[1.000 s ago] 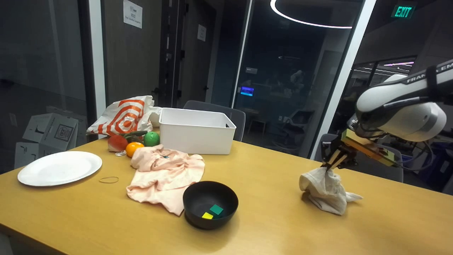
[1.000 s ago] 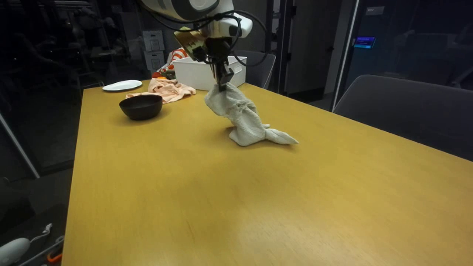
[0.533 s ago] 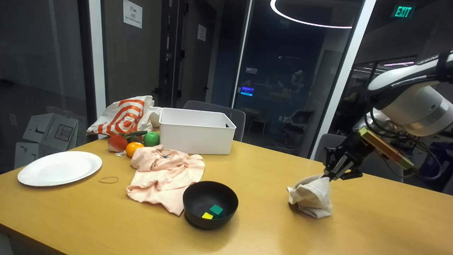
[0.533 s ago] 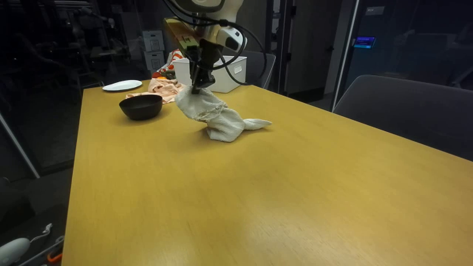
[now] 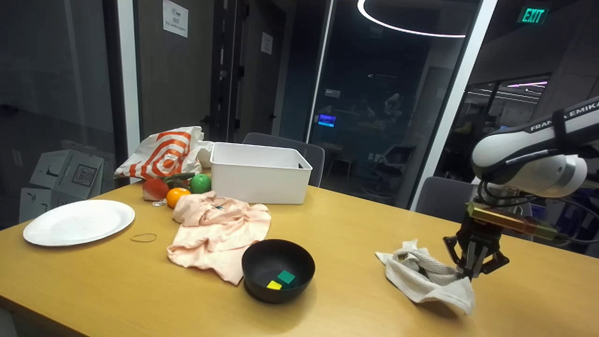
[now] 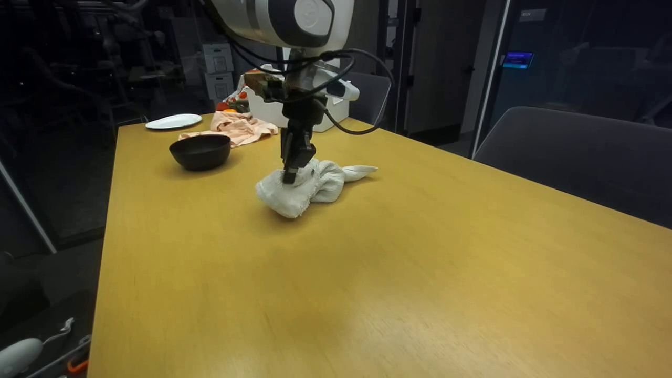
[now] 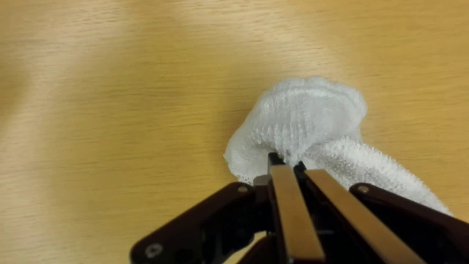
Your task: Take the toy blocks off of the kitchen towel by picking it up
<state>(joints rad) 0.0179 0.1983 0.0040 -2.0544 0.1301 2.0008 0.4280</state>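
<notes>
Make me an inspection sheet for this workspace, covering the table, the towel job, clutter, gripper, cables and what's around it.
Surface: tan table, smooth, with light reflected on it.
Towel: crumpled; part of it seems to rest on the table.
Toy blocks on the towel: nothing seen for certain; a dark patch in the folds is too small to tell.
Clutter: black bowl holding a green piece and a yellow piece; pink cloth beside it; white plate, fruit, white box, red-and-white bag.
Gripper: shut on the towel.
Cables: black, looping loosely beside the arm.
Surroundings: grey chair, stacked boxes, lit exit sign.
</notes>
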